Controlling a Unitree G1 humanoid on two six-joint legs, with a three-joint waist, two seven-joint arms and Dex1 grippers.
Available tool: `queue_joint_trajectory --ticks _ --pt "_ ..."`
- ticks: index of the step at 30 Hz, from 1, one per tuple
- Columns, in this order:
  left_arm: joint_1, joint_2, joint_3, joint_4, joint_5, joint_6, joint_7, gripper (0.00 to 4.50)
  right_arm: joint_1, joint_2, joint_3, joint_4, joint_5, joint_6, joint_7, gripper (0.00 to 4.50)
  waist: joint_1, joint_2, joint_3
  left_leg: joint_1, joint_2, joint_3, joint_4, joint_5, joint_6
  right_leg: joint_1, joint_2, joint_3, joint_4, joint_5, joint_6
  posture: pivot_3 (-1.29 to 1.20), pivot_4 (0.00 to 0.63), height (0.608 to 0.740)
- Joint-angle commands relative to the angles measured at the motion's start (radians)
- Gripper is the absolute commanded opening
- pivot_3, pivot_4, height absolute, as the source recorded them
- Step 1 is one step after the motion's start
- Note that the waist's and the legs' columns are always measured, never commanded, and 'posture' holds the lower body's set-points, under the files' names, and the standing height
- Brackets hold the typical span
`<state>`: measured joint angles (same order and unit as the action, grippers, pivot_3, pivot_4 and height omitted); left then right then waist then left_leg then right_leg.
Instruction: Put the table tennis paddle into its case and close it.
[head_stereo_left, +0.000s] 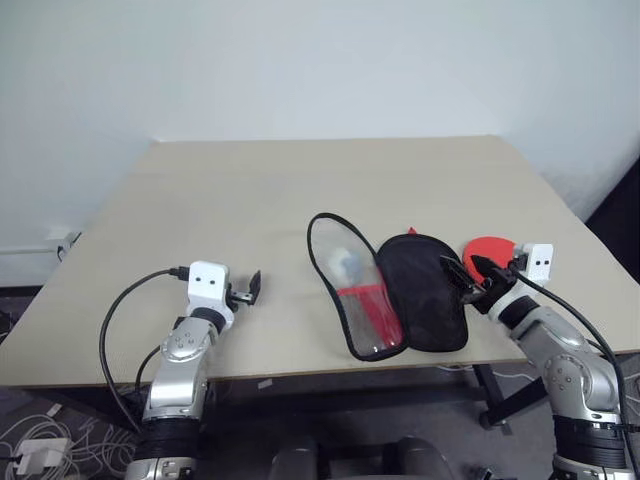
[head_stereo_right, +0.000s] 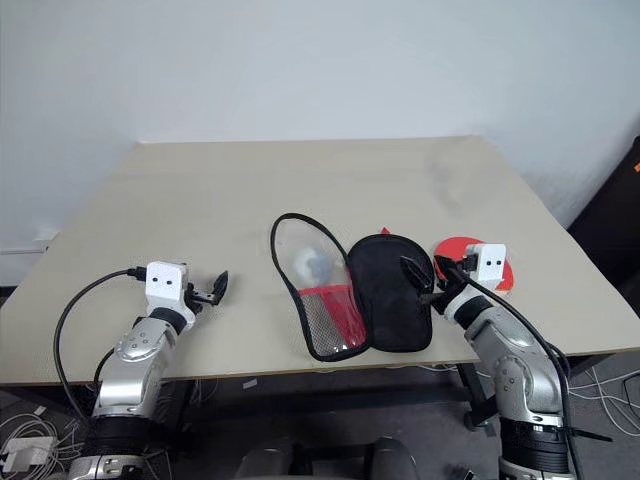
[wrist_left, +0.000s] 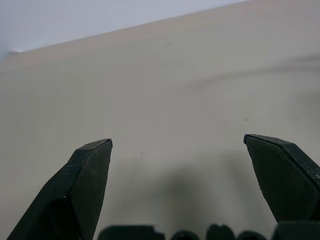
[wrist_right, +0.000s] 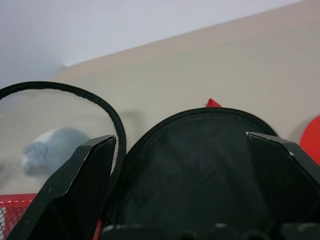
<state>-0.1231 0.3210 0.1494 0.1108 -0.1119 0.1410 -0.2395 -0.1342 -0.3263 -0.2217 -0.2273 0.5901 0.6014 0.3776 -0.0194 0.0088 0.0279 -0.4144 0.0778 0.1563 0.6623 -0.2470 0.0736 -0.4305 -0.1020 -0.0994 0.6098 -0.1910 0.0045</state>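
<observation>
My left fingers (head_stereo_left: 250, 290) spread over bare beige worktop (head_stereo_left: 300, 180); right fingers (head_stereo_left: 462, 275) spread at the case (head_stereo_left: 395, 292), lying unzipped. The table tennis paddle (head_stereo_left: 490, 248) lies just beyond, white wall (head_stereo_left: 300, 60) behind.

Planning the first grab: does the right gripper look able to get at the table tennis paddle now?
Probably yes. The paddle lies bare on the table right beside the open right gripper, apart from the case, with nothing covering its red face.
</observation>
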Motion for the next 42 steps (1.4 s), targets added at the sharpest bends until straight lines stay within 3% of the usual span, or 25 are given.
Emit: queue_joint_trajectory --ticks 1,7,12,22,30,36,42 --pt "-0.021 0.015 0.029 -0.017 -0.001 -0.02 0.009 4.5 -0.05 0.005 -0.01 -0.011 0.009 -0.02 -0.002 4.46 0.0 0.0 0.0 0.0 0.0 0.0 0.0 0.0 0.0 0.0 0.0 0.0 0.0 0.0 0.0 0.0 0.0 0.724" --pt "-0.044 0.0 0.009 -0.015 0.007 -0.027 0.013 4.5 -0.08 0.01 -0.032 0.049 -0.014 -0.052 -0.025 4.46 0.0 0.0 0.0 0.0 0.0 0.0 0.0 0.0 0.0 0.0 0.0 0.0 0.0 0.0 0.0 0.0 0.0 0.724" --pt "-0.026 -0.005 -0.034 -0.058 0.014 -0.031 -0.019 4.5 -0.084 -0.051 -0.048 0.076 -0.087 -0.039 -0.081 4.46 0.0 0.0 0.0 0.0 -0.001 0.001 0.0 0.0 0.0 0.002 0.0 0.0 0.0 0.0 0.0 0.0 0.0 0.724" --pt "-0.004 -0.046 -0.07 -0.077 0.008 -0.003 -0.02 4.5 -0.09 -0.18 -0.193 0.088 -0.035 0.217 -0.169 4.46 0.0 0.0 0.0 0.0 0.0 0.001 0.0 0.0 0.0 0.002 0.0 0.0 0.001 0.0 0.0 0.0 0.0 0.724" --pt "-0.085 -0.081 -0.074 -0.085 0.046 0.072 0.071 4.5 -0.101 -0.254 -0.218 0.064 -0.012 0.421 -0.172 4.46 0.001 0.0 0.0 0.0 -0.001 0.0 0.001 0.0 0.0 0.003 0.0 0.0 0.001 0.0 0.0 0.0 0.0 0.724" --pt "-0.097 -0.076 -0.129 -0.312 -0.057 0.248 -0.042 4.5 -0.112 -0.253 -0.208 0.096 -0.018 0.472 -0.146 4.46 -0.001 0.0 0.0 -0.001 -0.001 0.0 0.002 0.0 0.001 0.003 0.0 0.0 0.001 0.0 0.001 0.0 0.0 0.724" --pt "-0.06 0.006 -0.107 -0.493 -0.245 0.353 -0.239 4.5 -0.119 -0.251 -0.203 0.124 -0.033 0.484 -0.134 4.46 -0.002 0.0 0.0 -0.001 -0.005 0.0 0.003 0.0 0.001 0.003 0.0 0.001 0.001 0.0 0.001 0.0 0.0 0.724"
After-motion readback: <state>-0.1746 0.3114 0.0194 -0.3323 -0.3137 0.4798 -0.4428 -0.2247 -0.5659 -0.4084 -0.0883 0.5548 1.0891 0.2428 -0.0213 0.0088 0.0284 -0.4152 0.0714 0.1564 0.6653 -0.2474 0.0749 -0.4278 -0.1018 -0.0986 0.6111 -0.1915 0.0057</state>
